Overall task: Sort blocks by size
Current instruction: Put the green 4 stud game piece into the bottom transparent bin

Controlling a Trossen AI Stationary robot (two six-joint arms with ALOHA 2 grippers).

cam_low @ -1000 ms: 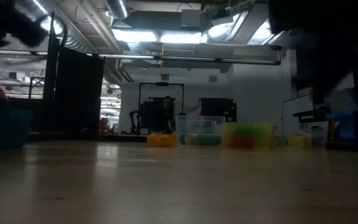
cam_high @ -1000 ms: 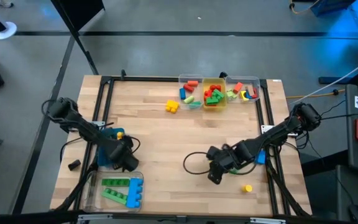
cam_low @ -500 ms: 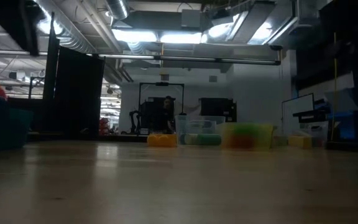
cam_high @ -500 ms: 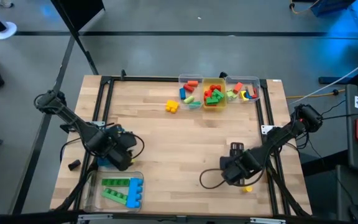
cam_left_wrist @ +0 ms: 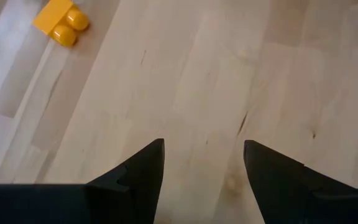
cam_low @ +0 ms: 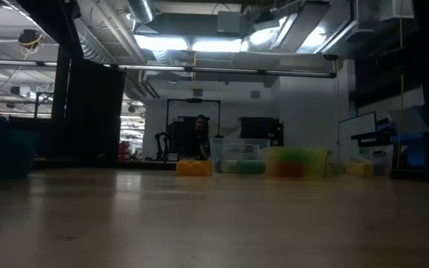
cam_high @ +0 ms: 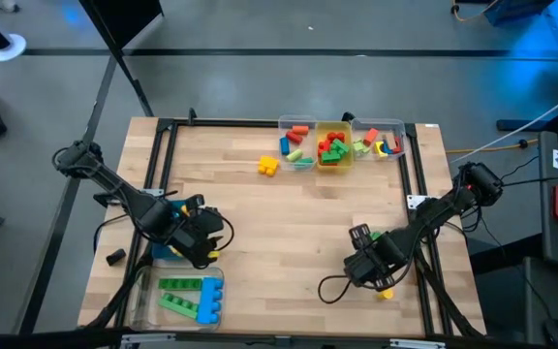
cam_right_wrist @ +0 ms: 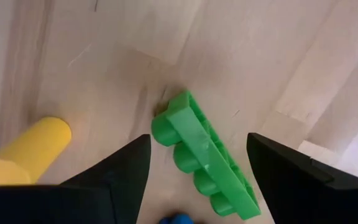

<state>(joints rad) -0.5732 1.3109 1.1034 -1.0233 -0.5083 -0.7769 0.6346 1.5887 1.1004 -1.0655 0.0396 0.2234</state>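
On the table (cam_high: 289,208), the left gripper (cam_high: 204,250) is just beyond a clear bin (cam_high: 141,301) with green and blue blocks (cam_high: 190,297); the right gripper (cam_high: 364,264) is beside a yellow block (cam_high: 386,292).

Three bins (cam_high: 340,145) holding blocks (cam_high: 332,148) are set along the desk's (cam_high: 289,213) far edge, a loose block (cam_high: 267,166) just left of them, and another bin (cam_high: 177,297) at the near-left corner.
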